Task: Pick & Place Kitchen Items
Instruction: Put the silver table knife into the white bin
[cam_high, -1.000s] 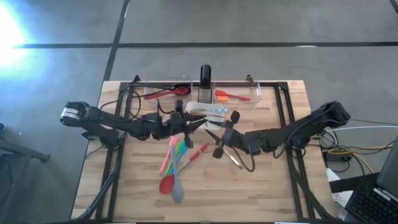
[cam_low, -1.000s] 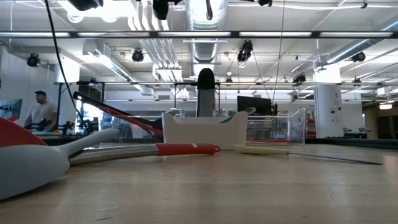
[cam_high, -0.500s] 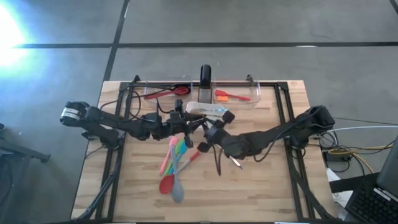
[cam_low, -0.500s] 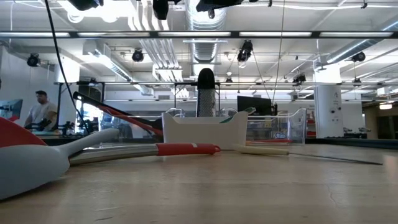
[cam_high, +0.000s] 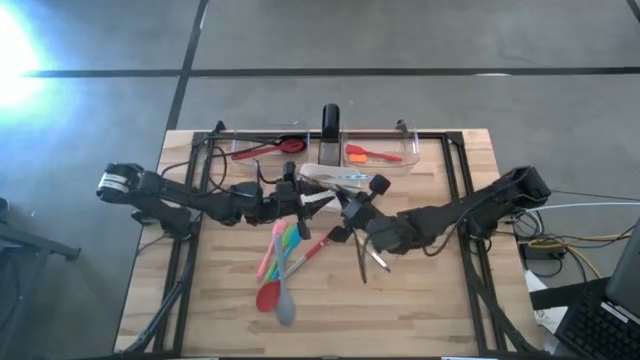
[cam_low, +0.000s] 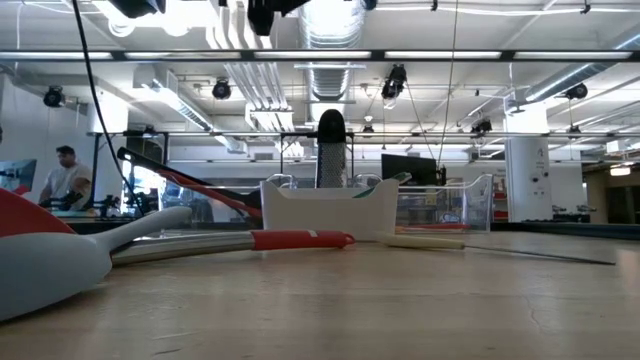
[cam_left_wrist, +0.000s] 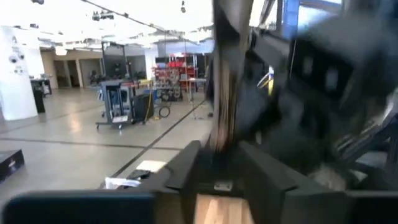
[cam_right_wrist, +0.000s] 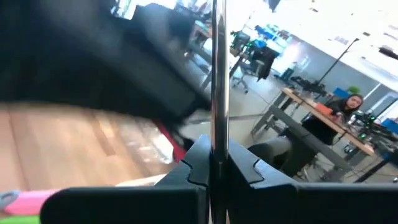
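High above the table's middle my two grippers meet tip to tip. My right gripper (cam_high: 348, 212) (cam_right_wrist: 214, 158) is shut on the thin metal shaft (cam_right_wrist: 215, 68) of a slim utensil. The same utensil shows dark and blurred (cam_left_wrist: 225, 81) in the gap of my open left gripper (cam_high: 316, 203) (cam_left_wrist: 219, 158). Below them, several coloured silicone spoons (cam_high: 283, 245) lie in a heap on the table. A red spoon (cam_high: 268, 297) and a grey one (cam_high: 286, 312) lie nearer the front. My left gripper has the utensil standing between its two fingers (cam_left_wrist: 186, 165); whether they touch it cannot be told through the blur. My right gripper pinches the thin metal shaft (cam_right_wrist: 215, 134) between its two fingers. The fingers come nearly level from the table's right and lie across the shaft. The utensil is clear of the table.
Two clear bins stand at the far edge, one with red and black utensils (cam_high: 262, 150), one with an orange spatula (cam_high: 372, 154). A white dish (cam_high: 330, 178) sits in front of them. A piece of metal cutlery (cam_high: 378, 262) lies right of the heap. A person (cam_low: 65, 180) stands in the room behind.
My right gripper has rolled at the wrist beside my left gripper, and its wide-spread fingers have shut on the utensil's shaft. The things on the table have not moved.
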